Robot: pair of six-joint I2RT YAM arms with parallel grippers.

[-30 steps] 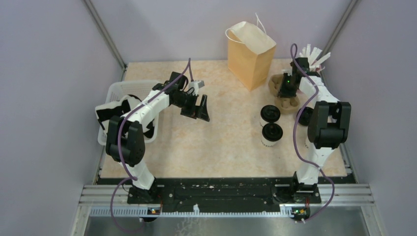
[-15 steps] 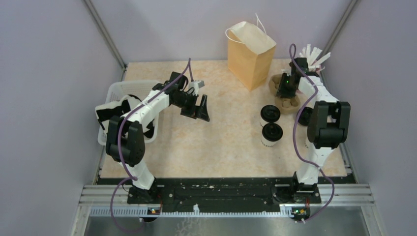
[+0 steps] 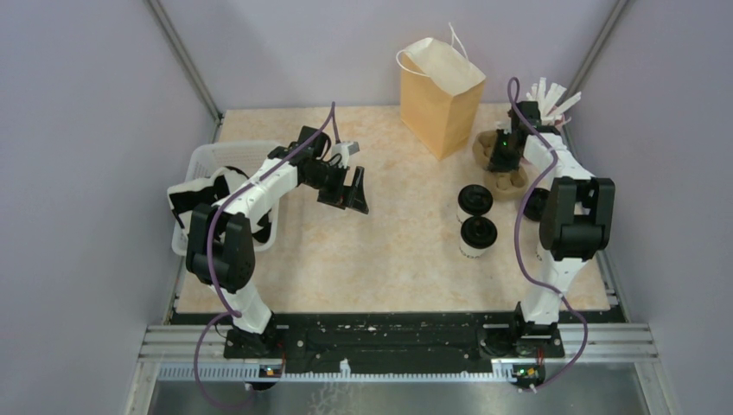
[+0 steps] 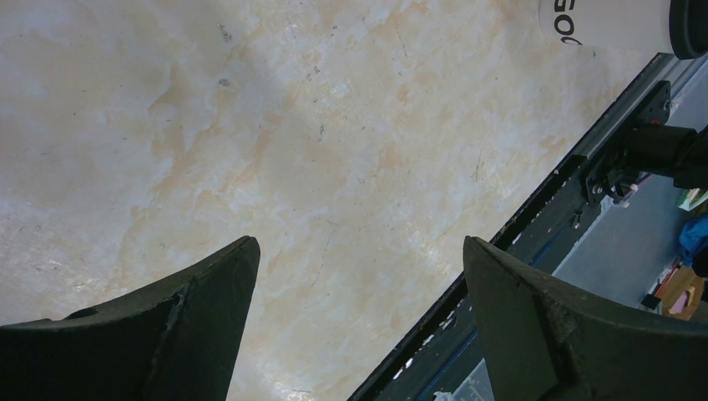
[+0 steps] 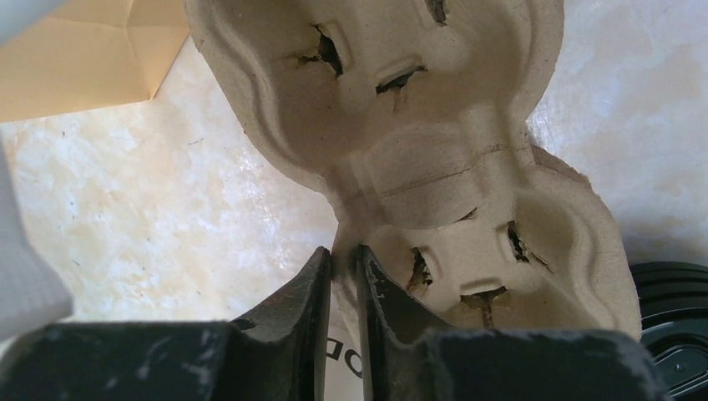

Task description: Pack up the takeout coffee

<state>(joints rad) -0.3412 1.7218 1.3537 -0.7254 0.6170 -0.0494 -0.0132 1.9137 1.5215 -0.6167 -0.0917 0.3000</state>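
Two takeout coffee cups with black lids [image 3: 474,201] [image 3: 478,233] stand right of centre on the table. Another black lid [image 3: 534,204] shows beside the right arm. The brown paper bag [image 3: 441,86] stands open at the back. My right gripper [image 3: 503,161] is shut on the rim of a pulp cup carrier [image 5: 417,125], which has two empty wells; the jaws [image 5: 342,255] pinch its edge. My left gripper [image 3: 353,190] is open and empty above the table's left half [image 4: 359,246]. One cup [image 4: 609,21] shows at the top right of the left wrist view.
A white basket [image 3: 212,164] sits at the left edge under the left arm. White wrapped straws [image 3: 553,93] stick up at the back right. The bag's base [image 5: 83,50] lies close to the carrier. The table's front rail [image 4: 534,217] is well away from the left gripper.
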